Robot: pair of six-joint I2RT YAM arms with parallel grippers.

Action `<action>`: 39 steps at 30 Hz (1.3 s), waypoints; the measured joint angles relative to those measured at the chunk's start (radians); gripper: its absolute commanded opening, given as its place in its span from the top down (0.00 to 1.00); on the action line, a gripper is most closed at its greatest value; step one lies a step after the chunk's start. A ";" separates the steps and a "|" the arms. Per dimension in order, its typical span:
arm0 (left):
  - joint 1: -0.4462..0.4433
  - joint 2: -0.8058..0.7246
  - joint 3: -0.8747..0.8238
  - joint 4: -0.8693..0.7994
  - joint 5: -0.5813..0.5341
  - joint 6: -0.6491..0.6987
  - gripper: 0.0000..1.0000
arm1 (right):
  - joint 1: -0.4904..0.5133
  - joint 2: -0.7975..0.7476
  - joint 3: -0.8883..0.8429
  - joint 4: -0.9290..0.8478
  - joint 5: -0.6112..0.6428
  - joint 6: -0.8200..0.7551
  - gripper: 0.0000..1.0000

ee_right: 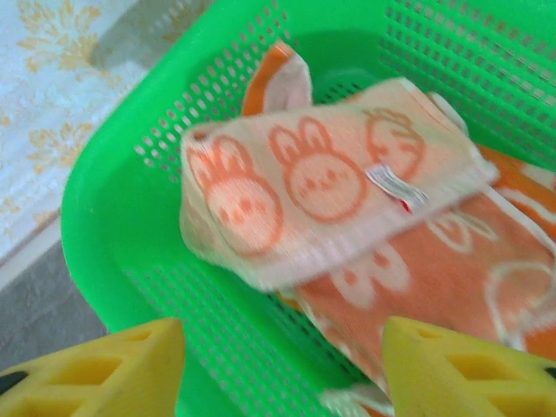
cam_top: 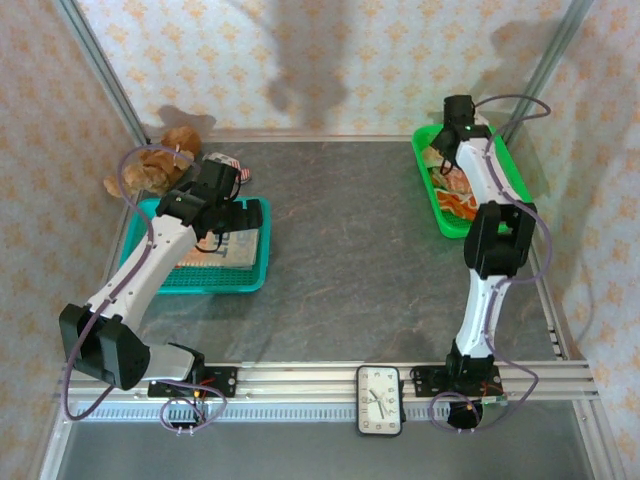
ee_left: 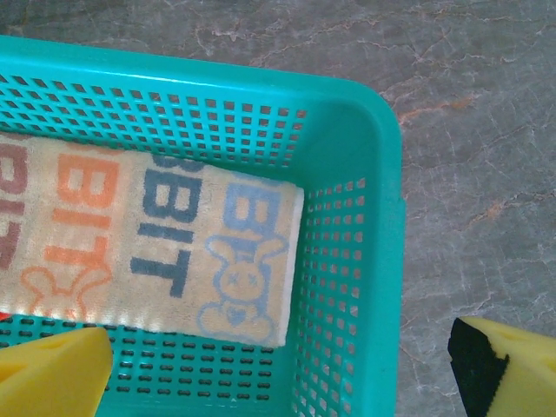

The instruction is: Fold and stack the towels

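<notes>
Left jaws gape wide, empty, over the folded towel [ee_left: 148, 252] in the teal basket [ee_left: 347, 113] at 9 o'clock on the desk [cam_top: 350, 270]. Right jaws, apart and empty, hang above loose towels [ee_right: 321, 174] in the green basket [ee_right: 113, 200] at 2 o'clock.

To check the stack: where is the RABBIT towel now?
Top view: the RABBIT towel lies in the teal basket on the left, under the left arm, near the teddy bear.

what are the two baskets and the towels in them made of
Teal basket and green basket: moulded plastic, it seems, smooth with a slight sheen and grid holes. Lettered towel and bunny towel: probably terry cotton, matte, fuzzy pile.
</notes>
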 measured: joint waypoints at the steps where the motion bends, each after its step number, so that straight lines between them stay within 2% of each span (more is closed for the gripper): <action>1: 0.000 0.000 0.000 0.000 0.004 0.000 0.00 | 0.000 0.049 0.063 -0.018 0.000 -0.005 0.39; 6: 0.000 0.000 0.000 0.000 0.006 -0.011 0.00 | -0.003 0.281 0.350 -0.093 0.003 -0.019 0.39; 9: 0.000 -0.010 -0.011 0.000 0.006 -0.023 0.00 | -0.006 0.364 0.420 -0.122 0.003 -0.024 0.40; 10: 0.000 -0.016 -0.019 -0.001 0.005 -0.026 0.00 | -0.008 0.380 0.423 -0.131 0.003 -0.023 0.45; 12: 0.000 -0.031 -0.032 -0.002 -0.001 -0.026 0.00 | -0.011 0.400 0.422 -0.146 0.004 -0.021 0.62; 14: 0.000 -0.043 -0.037 -0.003 -0.011 -0.026 0.00 | -0.015 0.409 0.422 -0.160 0.004 -0.029 0.94; 15: 0.000 -0.045 -0.037 -0.003 -0.013 -0.026 0.00 | -0.015 0.409 0.422 -0.164 0.005 -0.031 1.00; 19: 0.000 -0.047 -0.037 -0.003 -0.016 -0.026 0.00 | -0.017 0.390 0.399 -0.163 0.012 -0.039 1.00; 24: 0.000 -0.046 -0.035 -0.003 -0.016 -0.023 0.00 | -0.017 0.263 0.270 -0.161 0.015 -0.051 1.00; 35: 0.000 0.023 0.024 0.000 0.021 -0.014 0.00 | -0.013 -0.223 0.135 -0.130 0.018 -0.097 1.00; 39: 0.000 0.050 0.035 0.003 0.049 -0.006 0.00 | 0.008 -0.354 0.118 -0.119 0.014 -0.121 1.00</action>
